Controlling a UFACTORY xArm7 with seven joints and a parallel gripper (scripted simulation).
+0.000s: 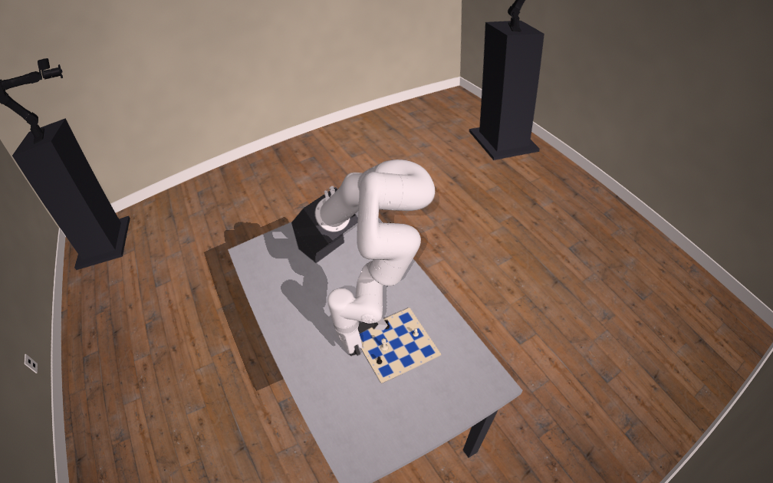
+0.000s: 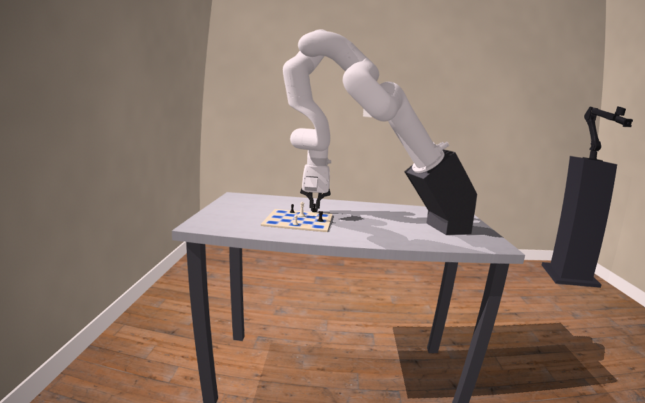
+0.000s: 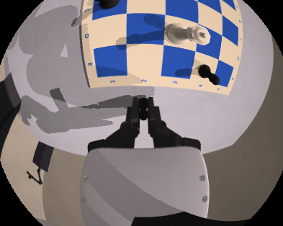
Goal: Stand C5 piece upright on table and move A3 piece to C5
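The gripper (image 1: 353, 352) (image 2: 314, 206) (image 3: 143, 105) is clenched on a black piece (image 2: 314, 208) (image 3: 143, 109); it points down beside the E edge of the chessboard (image 1: 411, 366) (image 2: 270, 225) (image 3: 127, 82), between the board and the table's long back edge as the exterior view has it; the piece sits low between the fingertips, off the squares, and whether its base touches the table (image 1: 317, 396) (image 2: 214, 220) (image 3: 235, 119) I cannot tell.

The piece to be moved, a small white piece (image 1: 415, 332) (image 2: 295, 219), stands upright on A3, on the side of the board nearer the table's long front edge; C5 has nothing standing on it, so that move is not yet made.

A tall white piece with a cross on its crown (image 1: 383, 343) (image 2: 301, 209) (image 3: 176, 33) is upright on D3; a black pawn (image 1: 379, 360) (image 2: 292, 208) (image 3: 205, 70) is upright on E4; a dark chess piece (image 2: 320, 215) (image 3: 107, 3) stands on C1, partly cut off in the wrist view.

The white arm (image 1: 398, 192) (image 2: 315, 120) arches over from its black base (image 1: 315, 243) (image 2: 450, 195) at the table's short end; the board lies well apart from that base, towards the opposite short edge, and clear of every table corner.
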